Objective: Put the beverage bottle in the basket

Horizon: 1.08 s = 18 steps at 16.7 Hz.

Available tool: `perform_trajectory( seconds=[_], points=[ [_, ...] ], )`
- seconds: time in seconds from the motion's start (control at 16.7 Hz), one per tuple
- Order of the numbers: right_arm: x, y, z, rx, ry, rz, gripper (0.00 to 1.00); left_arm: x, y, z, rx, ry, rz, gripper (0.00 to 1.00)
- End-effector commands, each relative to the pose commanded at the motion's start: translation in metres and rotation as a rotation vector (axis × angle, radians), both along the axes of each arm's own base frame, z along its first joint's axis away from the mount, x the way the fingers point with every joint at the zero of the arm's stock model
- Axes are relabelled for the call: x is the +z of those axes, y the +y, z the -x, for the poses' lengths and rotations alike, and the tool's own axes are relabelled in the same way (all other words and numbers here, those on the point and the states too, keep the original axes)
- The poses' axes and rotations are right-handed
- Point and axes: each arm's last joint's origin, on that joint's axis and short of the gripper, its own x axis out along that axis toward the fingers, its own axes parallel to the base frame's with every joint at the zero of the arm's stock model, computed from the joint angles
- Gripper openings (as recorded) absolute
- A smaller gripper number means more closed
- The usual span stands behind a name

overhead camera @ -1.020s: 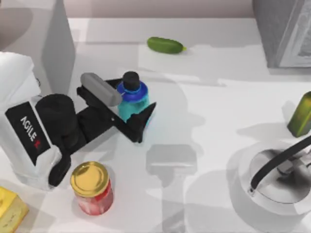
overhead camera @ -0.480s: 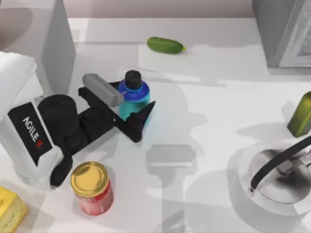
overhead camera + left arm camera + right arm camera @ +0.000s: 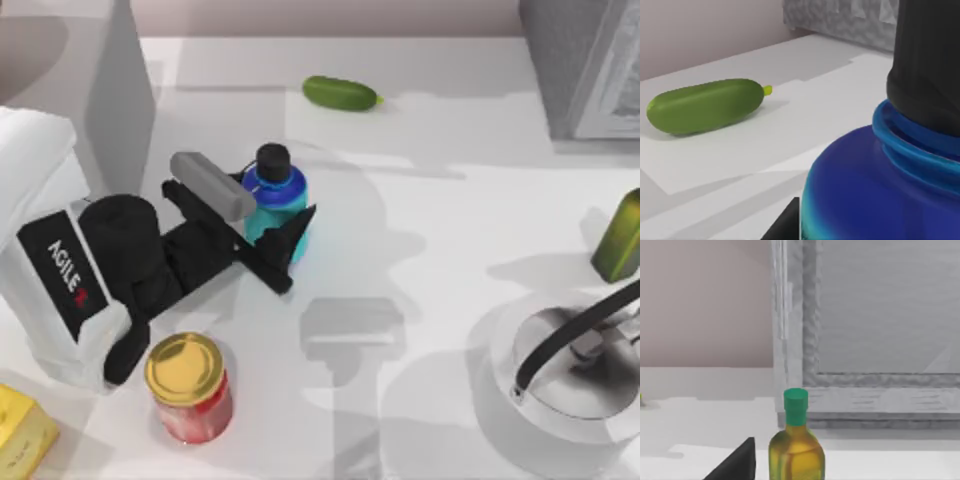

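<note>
Standing between the left claw's [image 3: 262, 222] fingers: the beverage bottle [image 3: 274, 201].

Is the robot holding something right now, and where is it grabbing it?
Yes. The left tool grips the beverage bottle by its cyan body, one finger on each side, below the blue shoulder and black cap.

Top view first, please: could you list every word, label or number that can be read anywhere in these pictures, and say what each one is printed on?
"AGILE" in white letters, followed by a small red mark too small to read, on the black panel of the left arm.
No readable label on the beverage bottle, the red jar, the olive-green bottle or the cucumber.
</note>
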Motion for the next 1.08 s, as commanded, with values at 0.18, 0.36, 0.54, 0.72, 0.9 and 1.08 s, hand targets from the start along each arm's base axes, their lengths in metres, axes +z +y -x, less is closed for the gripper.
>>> perform_trajectory(
  seconds=[0.18, 0.36, 0.54, 0.72, 0.9, 1.08],
  points=[
    [0.000, 0.000, 0.000, 0.000, 0.000, 0.000, 1.00, 0.000, 0.000, 0.000, 0.000, 0.000, 0.000, 0.00],
    [0.000, 0.000, 0.000, 0.000, 0.000, 0.000, 1.00, 0.000, 0.000, 0.000, 0.000, 0.000, 0.000, 0.00],
    [0.000, 0.000, 0.000, 0.000, 0.000, 0.000, 1.00, 0.000, 0.000, 0.000, 0.000, 0.000, 0.000, 0.00],
    [0.000, 0.000, 0.000, 0.000, 0.000, 0.000, 1.00, 0.002, 0.002, 0.000, -0.005, -0.002, -0.004, 0.00],
    [0.000, 0.000, 0.000, 0.000, 0.000, 0.000, 1.00, 0.019, 0.015, -0.004, -0.055, -0.018, -0.033, 0.00],
    [0.000, 0.000, 0.000, 0.000, 0.000, 0.000, 1.00, 0.052, 0.041, -0.006, -0.140, -0.045, -0.075, 0.00]
  ],
)
